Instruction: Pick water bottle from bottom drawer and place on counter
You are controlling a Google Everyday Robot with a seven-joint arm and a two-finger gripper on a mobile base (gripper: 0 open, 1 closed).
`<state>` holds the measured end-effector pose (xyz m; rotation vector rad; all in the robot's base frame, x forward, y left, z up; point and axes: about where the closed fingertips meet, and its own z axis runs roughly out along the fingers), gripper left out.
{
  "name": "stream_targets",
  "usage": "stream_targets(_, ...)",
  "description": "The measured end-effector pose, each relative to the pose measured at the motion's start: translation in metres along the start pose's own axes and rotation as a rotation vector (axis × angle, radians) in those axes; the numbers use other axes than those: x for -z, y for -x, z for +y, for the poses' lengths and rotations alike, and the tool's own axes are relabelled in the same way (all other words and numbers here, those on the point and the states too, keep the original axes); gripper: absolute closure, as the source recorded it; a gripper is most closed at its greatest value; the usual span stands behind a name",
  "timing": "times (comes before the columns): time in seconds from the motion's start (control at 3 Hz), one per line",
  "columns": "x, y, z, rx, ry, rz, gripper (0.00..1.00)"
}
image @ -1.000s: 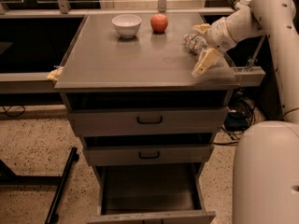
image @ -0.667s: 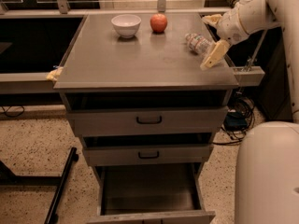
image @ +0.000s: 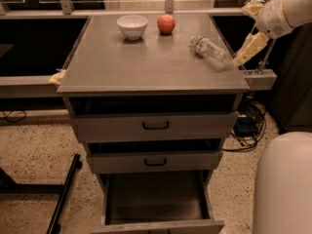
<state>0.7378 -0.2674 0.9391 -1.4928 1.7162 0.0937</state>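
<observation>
The water bottle lies on its side on the counter, near the right edge, cap toward the back left. My gripper hangs just beyond the counter's right edge, to the right of the bottle and apart from it. It is open and empty, with one pale finger pointing down toward the bottle. The bottom drawer is pulled out at the foot of the cabinet, and its grey inside shows nothing in it.
A white bowl and a red apple stand at the back of the counter. The two upper drawers are shut. My white base fills the lower right. Cables lie on the floor at right, and a black bar at left.
My gripper has drawn back up and to the right, away from the bottle. The bottle stays lying on the counter where the gripper was.
</observation>
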Motion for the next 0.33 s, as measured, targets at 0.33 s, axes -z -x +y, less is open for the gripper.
stream_targets(0.33,0.0014,-0.0003,-0.0014,-0.001,-0.006,0.001,0.0)
